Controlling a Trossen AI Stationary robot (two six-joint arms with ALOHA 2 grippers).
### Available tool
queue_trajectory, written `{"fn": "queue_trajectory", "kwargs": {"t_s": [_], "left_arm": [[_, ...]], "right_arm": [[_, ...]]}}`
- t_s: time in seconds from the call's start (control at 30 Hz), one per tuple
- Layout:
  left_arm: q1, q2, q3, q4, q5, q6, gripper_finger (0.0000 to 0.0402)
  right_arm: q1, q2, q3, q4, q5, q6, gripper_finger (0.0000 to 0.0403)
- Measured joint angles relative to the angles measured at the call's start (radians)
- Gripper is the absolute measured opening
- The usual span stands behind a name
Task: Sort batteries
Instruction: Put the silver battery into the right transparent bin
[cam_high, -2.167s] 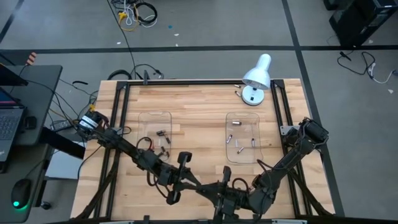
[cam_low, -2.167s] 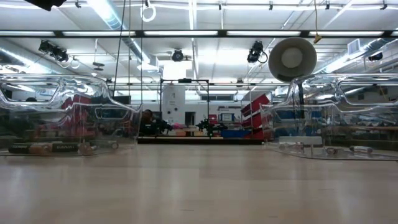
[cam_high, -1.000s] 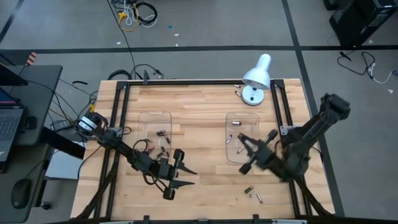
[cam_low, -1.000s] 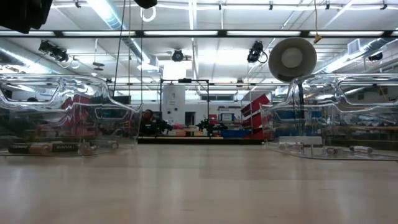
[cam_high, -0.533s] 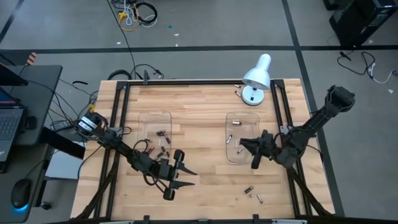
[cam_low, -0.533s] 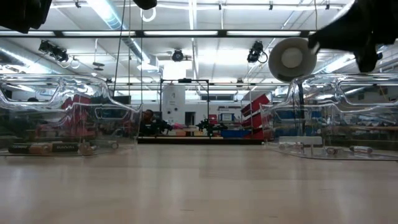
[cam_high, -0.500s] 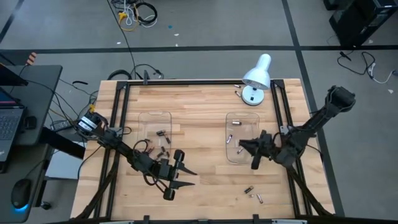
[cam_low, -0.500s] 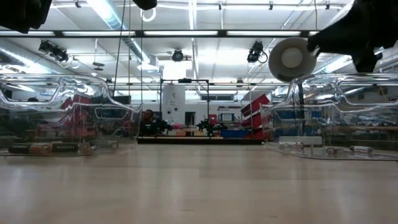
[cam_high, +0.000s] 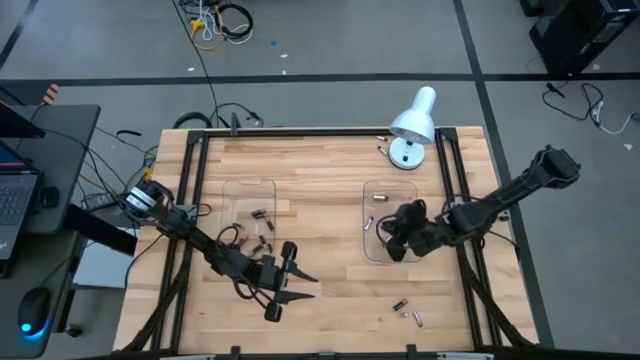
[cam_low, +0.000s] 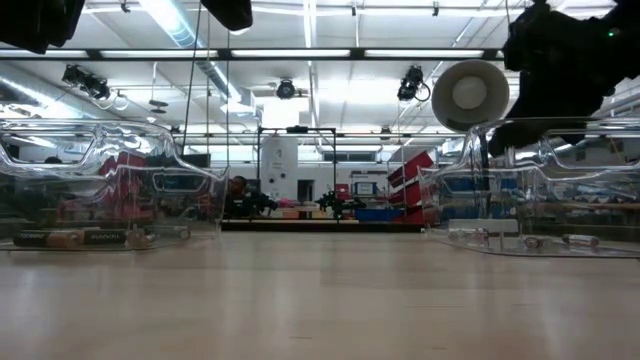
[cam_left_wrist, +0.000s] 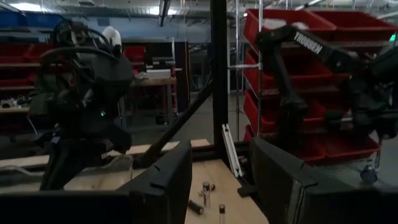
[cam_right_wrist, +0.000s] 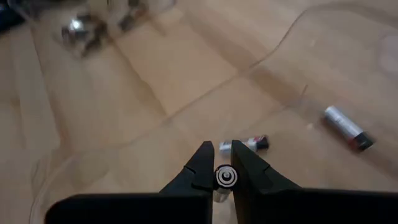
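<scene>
Two clear trays sit on the wooden table, the left tray (cam_high: 249, 210) and the right tray (cam_high: 391, 221). Dark batteries (cam_high: 262, 215) lie in the left tray, silver ones (cam_right_wrist: 344, 127) in the right. A few loose batteries (cam_high: 406, 311) rest on the table near its near right edge. My right gripper (cam_high: 393, 240) hangs over the right tray's left part, above its rim (cam_low: 560, 125), and is shut on one battery (cam_right_wrist: 224, 177). My left gripper (cam_high: 292, 284) waits open over the near middle of the table; its view shows the loose batteries (cam_left_wrist: 205, 186) ahead. My right gripper pinches one small battery between its two fingers (cam_right_wrist: 200, 163), coming from above and pointing down. Its round end face (cam_right_wrist: 224, 177) shows between the fingers, so it lies along them. It is lifted clear, over the floor of the right tray.
A white desk lamp (cam_high: 411, 128) stands at the table's far right corner, with a small item (cam_high: 381, 150) beside its base. A black frame (cam_high: 300, 131) runs round the table. Bare wood (cam_high: 320, 215) lies between the two trays.
My right gripper has swung from the near right part of the table, where the loose batteries lie, toward the far side, and now stands over the right tray. It has tipped to point down and come lower, entering the low view from above.
</scene>
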Motion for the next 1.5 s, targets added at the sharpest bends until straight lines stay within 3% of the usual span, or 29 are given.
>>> {"fn": "queue_trajectory", "kwargs": {"t_s": [0.4, 0.6, 0.73, 0.83, 1.0, 1.3, 1.5], "left_arm": [[0.000, 0.000, 0.000, -0.082, -0.009, -0.026, 0.0162], [-0.002, 0.000, 0.000, -0.223, -0.009, 0.010, 0.0162], [-0.015, 0.001, 0.000, -0.299, -0.009, 0.000, 0.0162], [-0.021, 0.001, 0.000, -0.308, -0.009, 0.001, 0.0162], [-0.021, 0.001, 0.000, -0.288, -0.010, -0.012, 0.0162], [-0.021, 0.001, 0.000, -0.248, -0.012, -0.062, 0.0162], [-0.019, 0.001, 0.000, -0.249, -0.058, -0.096, 0.0162]], "right_arm": [[-0.021, 0.013, 0.006, 0.062, -0.154, -0.024, 0.0084], [0.081, 0.013, 0.083, 0.326, -0.106, -0.337, 0.0077], [0.175, 0.060, 0.212, 0.329, -0.099, -0.504, 0.0068], [0.236, 0.168, 0.339, 0.320, -0.098, -0.622, 0.0063], [0.306, 0.384, 0.562, 0.113, -0.132, -0.704, 0.0059], [0.389, 0.637, 0.880, -0.436, -0.316, -0.377, 0.0078], [0.418, 0.745, 0.973, -0.555, -0.403, -0.353, 0.0110]]}}
